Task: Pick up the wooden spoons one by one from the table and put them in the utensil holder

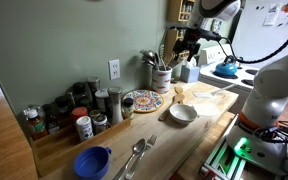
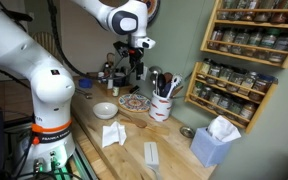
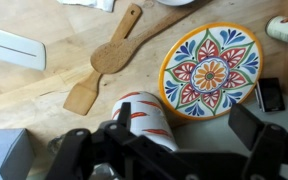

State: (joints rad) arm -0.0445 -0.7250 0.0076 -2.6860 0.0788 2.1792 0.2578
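A light-tan wooden spoon (image 3: 115,49) lies on the light-wood table (image 3: 44,85), with a flat wooden spatula (image 3: 83,94) beside it. The utensil holder (image 3: 144,116) is a white crock with red-orange stripes; in both exterior views (image 1: 161,78) (image 2: 161,106) it stands upright with several utensils in it. My gripper (image 3: 184,125) hovers to the side of the holder, open and empty, one dark finger on each side. It also shows in both exterior views (image 1: 189,47) (image 2: 134,62).
A colourful painted plate (image 3: 211,70) lies beside the holder. A white bowl (image 1: 182,113), a blue bowl (image 1: 92,160), metal spoons (image 1: 134,156) and spice jars (image 1: 79,118) stand on the counter. A blue tissue box (image 2: 215,145) and a wall spice rack (image 2: 246,50) are nearby.
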